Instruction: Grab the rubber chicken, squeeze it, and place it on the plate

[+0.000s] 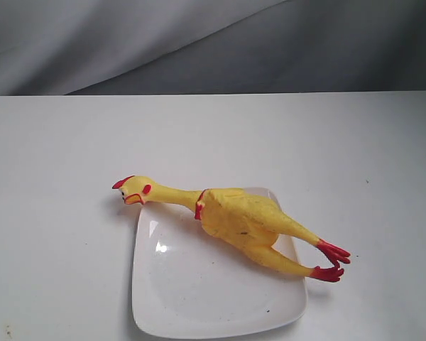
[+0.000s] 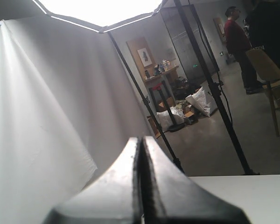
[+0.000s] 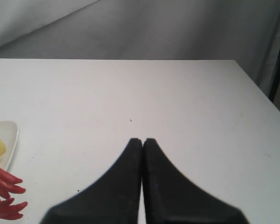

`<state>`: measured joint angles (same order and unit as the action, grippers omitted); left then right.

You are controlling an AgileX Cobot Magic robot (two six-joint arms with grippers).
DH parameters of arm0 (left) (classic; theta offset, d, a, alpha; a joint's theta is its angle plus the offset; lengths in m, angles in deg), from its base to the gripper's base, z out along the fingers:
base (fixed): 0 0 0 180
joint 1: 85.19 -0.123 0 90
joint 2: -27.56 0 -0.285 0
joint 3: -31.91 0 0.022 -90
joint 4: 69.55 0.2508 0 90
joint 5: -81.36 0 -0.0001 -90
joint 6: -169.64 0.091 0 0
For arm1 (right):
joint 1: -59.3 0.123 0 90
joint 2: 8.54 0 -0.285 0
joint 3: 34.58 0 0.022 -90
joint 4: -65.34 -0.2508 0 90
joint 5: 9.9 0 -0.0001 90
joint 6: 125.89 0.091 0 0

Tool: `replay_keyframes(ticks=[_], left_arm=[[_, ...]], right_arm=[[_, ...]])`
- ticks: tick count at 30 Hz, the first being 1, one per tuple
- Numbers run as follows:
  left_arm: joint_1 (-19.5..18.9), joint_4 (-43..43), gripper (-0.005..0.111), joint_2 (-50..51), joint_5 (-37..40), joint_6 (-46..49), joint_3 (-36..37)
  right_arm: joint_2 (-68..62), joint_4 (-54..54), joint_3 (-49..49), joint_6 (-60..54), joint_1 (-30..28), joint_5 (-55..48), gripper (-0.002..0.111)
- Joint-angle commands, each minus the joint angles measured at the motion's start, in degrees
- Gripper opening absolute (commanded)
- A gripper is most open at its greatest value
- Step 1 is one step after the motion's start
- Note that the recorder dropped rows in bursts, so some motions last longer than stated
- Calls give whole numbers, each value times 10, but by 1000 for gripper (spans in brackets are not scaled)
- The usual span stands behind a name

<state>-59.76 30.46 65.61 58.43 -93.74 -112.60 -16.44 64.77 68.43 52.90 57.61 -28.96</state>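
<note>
The yellow rubber chicken (image 1: 238,217) lies on its side across the far part of the white square plate (image 1: 199,291). Its head sticks out past the plate's left corner and its red feet hang over the right edge. Neither gripper shows in the exterior view. My left gripper (image 2: 141,140) is shut and empty, pointing away from the table toward the room. My right gripper (image 3: 143,141) is shut and empty over bare table, to the right of the plate. The right wrist view catches the plate's rim (image 3: 9,140) and the chicken's red feet (image 3: 4,193) at its edge.
The white table (image 1: 355,156) spreads around the plate, with a grey backdrop behind it. The left wrist view shows light-stand poles (image 2: 214,93), a person (image 2: 238,46) and a chair (image 2: 270,79) beyond the table. The table's right edge (image 3: 256,88) is well away from the right gripper.
</note>
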Motion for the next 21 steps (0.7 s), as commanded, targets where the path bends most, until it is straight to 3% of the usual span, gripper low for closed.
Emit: replay_keyframes(ticks=[1,8,11,14,21], left_arm=[[2,-1,0,-1,6,-5,1],[0,-1,0,-1,6,-5,1],[-33,-1,0,-25,1,-5,1],[-134,-1,0,-100,7,-3,1],[-300,-1,0,-243,34,-11,1]], right_arm=[[1,-3,-2,2,-5,0,0],[1,-3,-2,2,-5,0,0],[1,-3,-2,2,-5,0,0],[1,-3,-2,2,-5,0,0],[1,-3,-2,2,-5,0,0]])
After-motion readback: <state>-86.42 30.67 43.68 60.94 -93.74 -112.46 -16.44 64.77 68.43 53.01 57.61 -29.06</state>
